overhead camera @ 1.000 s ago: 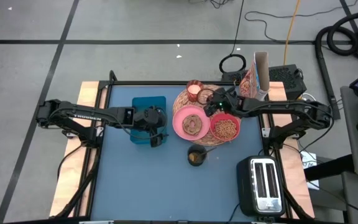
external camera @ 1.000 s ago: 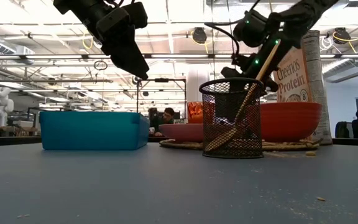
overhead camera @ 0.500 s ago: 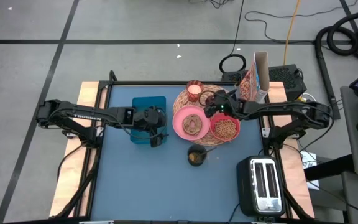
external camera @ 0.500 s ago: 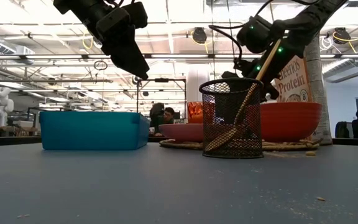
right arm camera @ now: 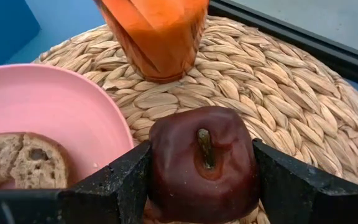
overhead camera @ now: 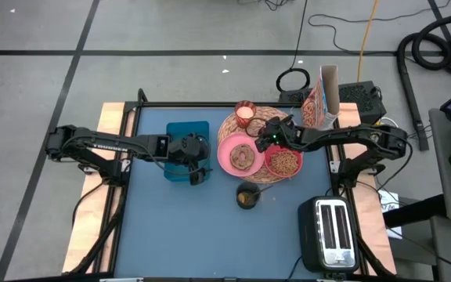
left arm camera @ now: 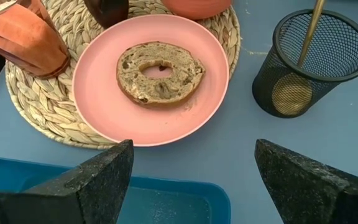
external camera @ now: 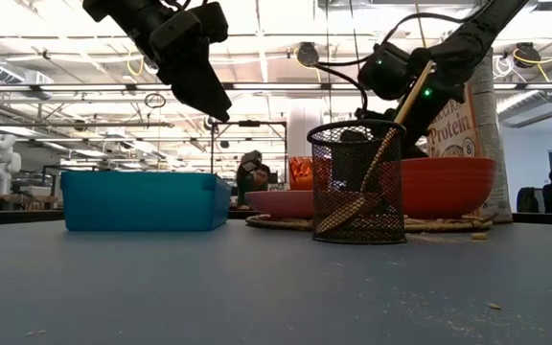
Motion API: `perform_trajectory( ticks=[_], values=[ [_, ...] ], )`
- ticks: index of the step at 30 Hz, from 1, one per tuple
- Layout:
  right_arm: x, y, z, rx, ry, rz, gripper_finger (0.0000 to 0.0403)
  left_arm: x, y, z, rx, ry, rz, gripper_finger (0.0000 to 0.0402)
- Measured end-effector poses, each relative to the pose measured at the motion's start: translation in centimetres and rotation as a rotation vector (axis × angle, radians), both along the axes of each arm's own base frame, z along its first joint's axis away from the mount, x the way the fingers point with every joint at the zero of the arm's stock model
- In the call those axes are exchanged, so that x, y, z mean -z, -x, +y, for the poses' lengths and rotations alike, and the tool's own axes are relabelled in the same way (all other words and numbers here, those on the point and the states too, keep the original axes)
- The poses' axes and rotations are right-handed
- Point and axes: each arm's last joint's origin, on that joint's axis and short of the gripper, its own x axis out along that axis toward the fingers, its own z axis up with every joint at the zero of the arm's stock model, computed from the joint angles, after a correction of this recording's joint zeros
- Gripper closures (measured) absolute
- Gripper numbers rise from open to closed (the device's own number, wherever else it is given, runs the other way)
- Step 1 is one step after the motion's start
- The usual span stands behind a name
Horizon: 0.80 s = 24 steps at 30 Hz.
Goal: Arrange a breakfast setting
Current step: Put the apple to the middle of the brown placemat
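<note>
Holding a small dark-red apple point(right arm camera: 205, 163) between its two fingers point(right arm camera: 114, 186), the right gripper point(overhead camera: 271, 135) is hovering over the back part of the round straw mat point(overhead camera: 227, 125), between the candle glass point(overhead camera: 245, 113) and the red bowl point(overhead camera: 284, 160). The apple is sitting stem-up in the pinch, close above the weave; whether it is touching the mat cannot be told. This placing is probably meant to fill the bare spot behind the plate.

Items in the setting:
- Pink plate point(left arm camera: 104, 93): lying on the mat, carrying a bagel half point(left arm camera: 160, 71) with its cut face up.
- Red bowl: sitting beside the plate on the mat's right, filled with brown cereal.
- Candle glass: standing at the mat's far edge, just beside the apple.
- Cereal box point(overhead camera: 319, 102): standing upright behind the bowl, off the mat, near the table's back right corner.
- Black mesh cup point(left arm camera: 312, 62): standing on the blue table point(overhead camera: 171, 227) in front of the mat, holding a gold spoon that is leaning on its rim.
- Teal bin point(overhead camera: 186, 137): resting left of the mat.
- Toaster point(overhead camera: 331, 231): standing at the front right.

The left gripper point(overhead camera: 196, 163) is waiting above the teal bin, fingers spread and holding nothing, keeping out of the other arm's way.

Judged step: setting the apple down, then letting go.
</note>
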Motion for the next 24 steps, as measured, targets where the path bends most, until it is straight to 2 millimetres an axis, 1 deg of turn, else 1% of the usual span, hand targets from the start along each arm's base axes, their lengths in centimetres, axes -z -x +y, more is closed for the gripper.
perform_trajectory(
  ticks=[7,11,19,24],
  values=[
    [0.13,-0.09,-0.04,0.005,-0.004,-0.002,0.0162,0.00,0.00,0.00,0.000,0.000,0.000,0.0062],
    [0.12,-0.11,-0.04,-0.016,0.007,0.010,0.0154,0.00,0.00,0.00,0.000,0.000,0.000,0.0062],
    [0.09,-0.18,-0.07,-0.018,0.009,0.002,0.0125,0.00,0.00,0.00,0.000,0.000,0.000,0.0062],
    [0.11,-0.18,-0.06,-0.019,0.006,0.002,0.0093,0.00,0.00,0.00,0.000,0.000,0.000,0.0062]
  ],
)
